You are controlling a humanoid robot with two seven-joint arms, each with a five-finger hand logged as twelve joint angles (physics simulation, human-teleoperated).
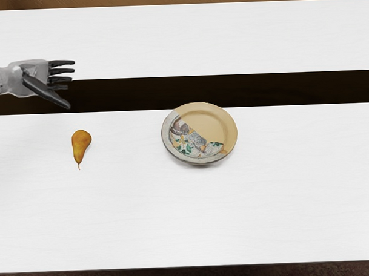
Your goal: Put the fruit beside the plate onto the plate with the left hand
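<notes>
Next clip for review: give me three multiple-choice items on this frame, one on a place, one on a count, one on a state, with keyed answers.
1. Where does the golden-brown pear lie relative to the round beige patterned ceramic plate?
A) on it
B) apart from it, toward the picture's left, on the white table
C) touching its right rim

2. How many fruits show?
A) one
B) two
C) three

3. What is the state of the left robot hand?
A) shut on the pear
B) open, holding nothing
C) pressed flat on the plate

Answers: 1 B, since bare table separates pear and plate. 2 A, since the pear is the only fruit. 3 B, since the fingers are spread, up and away from the pear.
</notes>
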